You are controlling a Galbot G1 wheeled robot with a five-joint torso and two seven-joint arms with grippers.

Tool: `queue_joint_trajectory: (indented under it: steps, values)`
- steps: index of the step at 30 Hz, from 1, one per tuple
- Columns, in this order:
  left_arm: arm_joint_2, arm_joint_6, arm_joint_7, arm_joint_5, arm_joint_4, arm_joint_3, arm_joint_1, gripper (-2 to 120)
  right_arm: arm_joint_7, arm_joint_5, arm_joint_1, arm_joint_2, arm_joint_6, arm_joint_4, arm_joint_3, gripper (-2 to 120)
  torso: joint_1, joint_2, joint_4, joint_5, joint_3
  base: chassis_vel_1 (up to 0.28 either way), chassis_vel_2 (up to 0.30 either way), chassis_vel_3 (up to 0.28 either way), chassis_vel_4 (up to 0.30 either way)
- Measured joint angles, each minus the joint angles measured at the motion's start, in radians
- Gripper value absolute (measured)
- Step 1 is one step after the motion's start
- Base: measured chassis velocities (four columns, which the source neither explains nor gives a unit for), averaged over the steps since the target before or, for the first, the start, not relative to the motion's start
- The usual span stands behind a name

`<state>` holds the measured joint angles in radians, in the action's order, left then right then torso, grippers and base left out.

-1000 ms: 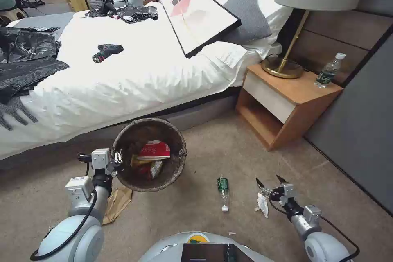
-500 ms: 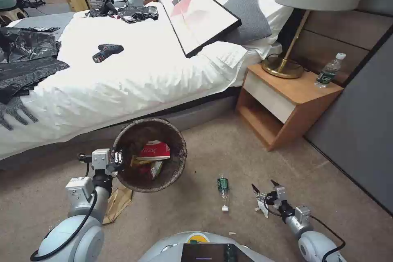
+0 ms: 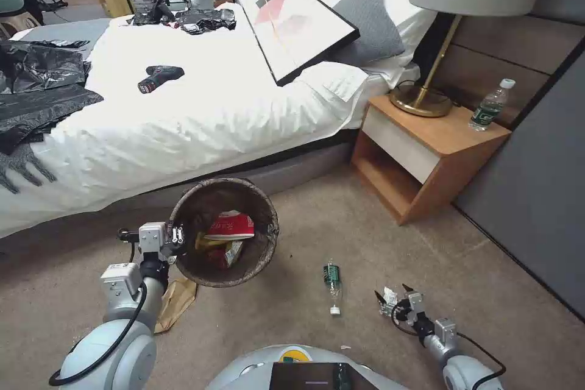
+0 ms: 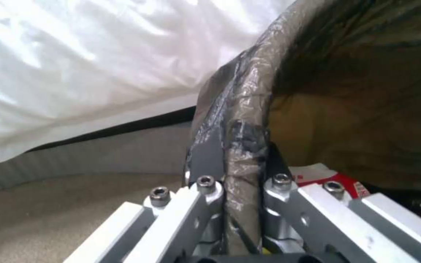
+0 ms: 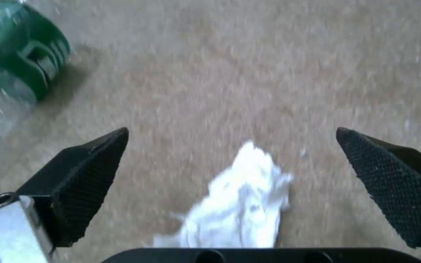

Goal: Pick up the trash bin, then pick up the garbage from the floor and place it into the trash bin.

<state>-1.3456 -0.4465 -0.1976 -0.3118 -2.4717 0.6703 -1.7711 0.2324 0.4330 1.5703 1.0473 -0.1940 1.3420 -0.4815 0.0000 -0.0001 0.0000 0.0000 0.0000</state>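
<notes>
Beige carpet [image 3: 292, 311] covers a bedroom floor beside a white-sheeted bed [image 3: 183, 122]. The left gripper [image 4: 235, 190] pinches the rim of the trash bin [image 3: 224, 231], one finger inside and one outside the dark bag folded over it. It holds the bin by the foot of the bed, mouth tilted toward the robot, likely so litter can be dropped in. Red-and-white and yellow wrappers [image 3: 228, 228] already lie inside.

The right gripper [image 3: 392, 297] sits low over the carpet, its black fingers [image 5: 88, 171] spread wide on either side of a crumpled white tissue [image 5: 239, 204] but not touching it, apparently placed to close on it. A small green-labelled bottle [image 3: 331, 285] lies on the carpet between the bin and the tissue. A crumpled brown paper bag [image 3: 175, 301] lies on the floor under the bin's near edge, beside the left arm.
</notes>
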Motion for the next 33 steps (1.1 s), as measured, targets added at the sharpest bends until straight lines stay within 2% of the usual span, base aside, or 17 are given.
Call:
queue_joint_trajectory:
  steps: [16, 26, 33]
  values:
    - [0.0, 0.0, 0.001, -0.001, 0.007, 0.002, 0.003, 3, 0.003, -0.009, -0.083, 0.015, -0.006, -0.135, 0.048, 100, 0.0, 0.0, 0.0001, 0.0001, 0.0, 0.0, 0.0, 0.0, 0.0]
    - [0.001, 0.0, 0.001, -0.002, 0.007, 0.005, 0.002, 3, 0.002, -0.017, -0.11, 0.028, -0.006, -0.166, 0.062, 100, 0.0, 0.0, 0.0, 0.0, 0.0, 0.0, 0.0, 0.0, 0.0]
    - [0.001, 0.0, 0.001, -0.002, 0.006, 0.005, 0.002, 3, 0.003, -0.019, -0.112, 0.032, -0.011, -0.179, 0.062, 83, 0.0, 0.0, -0.0002, -0.0007, 0.0, 0.0, 0.0, 0.0, 0.0]
